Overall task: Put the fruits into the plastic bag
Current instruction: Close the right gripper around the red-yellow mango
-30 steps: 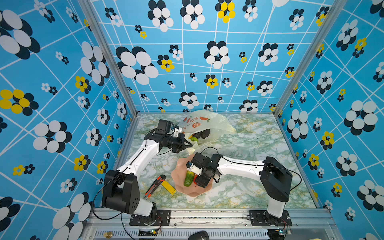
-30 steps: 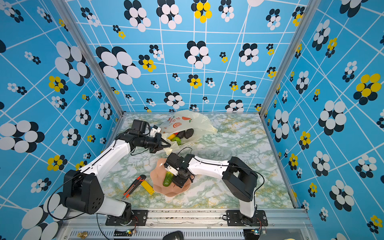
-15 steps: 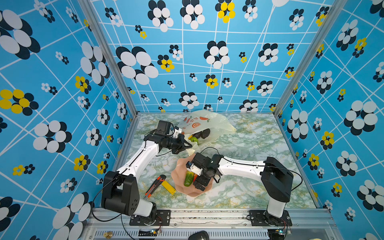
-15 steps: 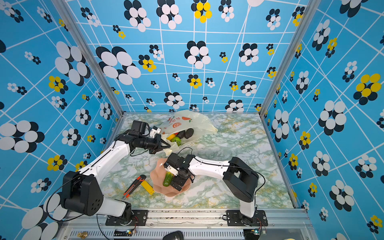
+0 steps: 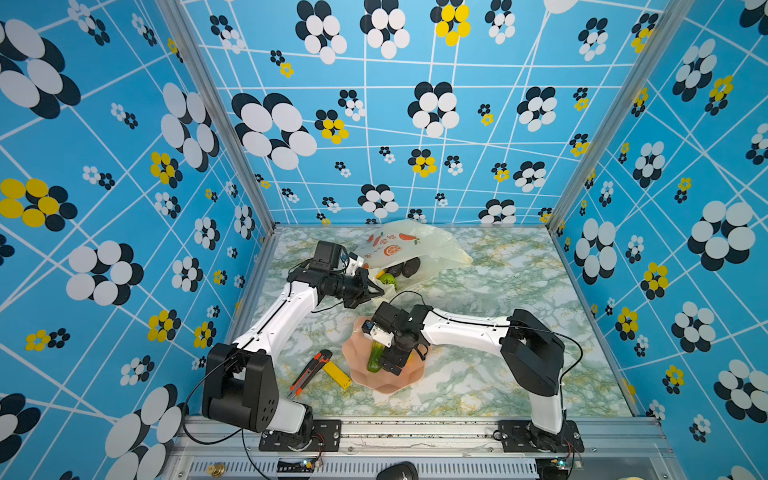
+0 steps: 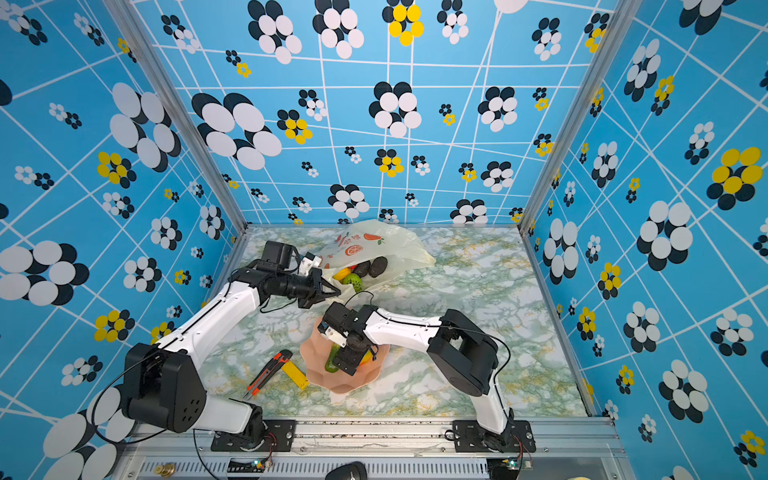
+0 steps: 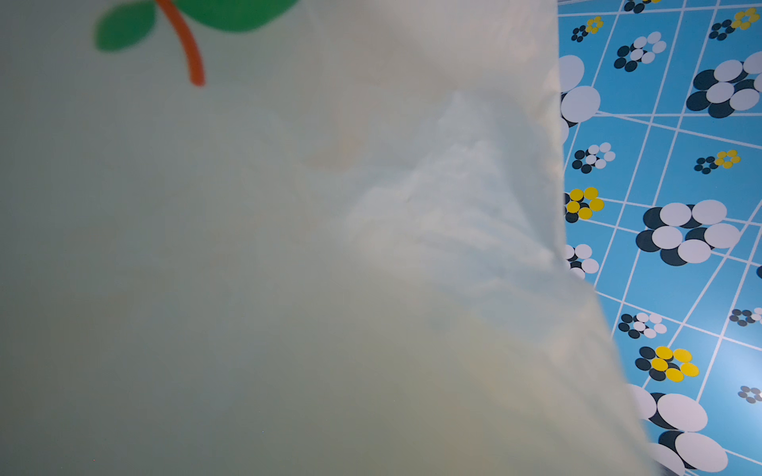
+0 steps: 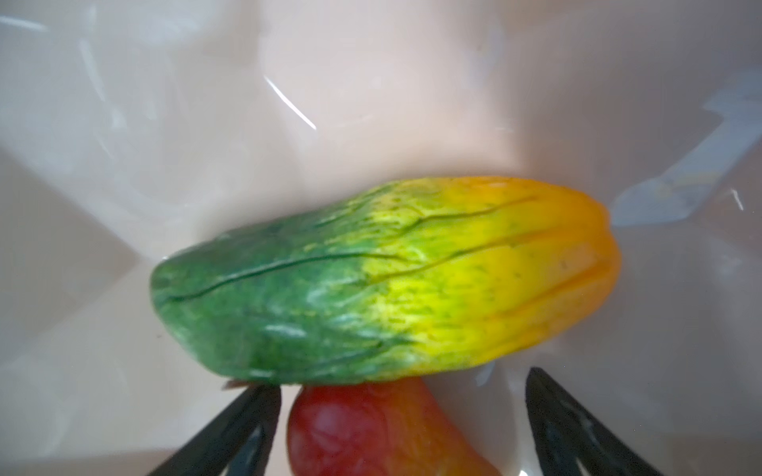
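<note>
The plastic bag (image 5: 432,245) (image 6: 395,245) lies at the back of the table with its mouth toward me; two black ovals (image 5: 406,268), a green round fruit (image 5: 389,279) and a yellow one (image 5: 380,273) sit inside. My left gripper (image 5: 374,291) (image 6: 332,291) is shut on the bag's near rim, and in the left wrist view the bag (image 7: 288,247) hides the jaws. My right gripper (image 5: 397,366) (image 8: 402,385) points down into the pink bowl (image 5: 386,384), open. The red-yellow mango (image 8: 371,432) sits between its fingers, beside a green-orange elongated piece (image 5: 374,357) (image 8: 371,280).
An orange-black utility knife (image 5: 309,370) and a flat yellow block (image 5: 337,375) lie just left of the bowl. The left arm reaches across above them toward the bag. Patterned blue walls close in the table on three sides.
The right gripper's jaws have spread wider over the fruit in the bowl and shifted slightly. The left gripper and the bag have stayed put.
</note>
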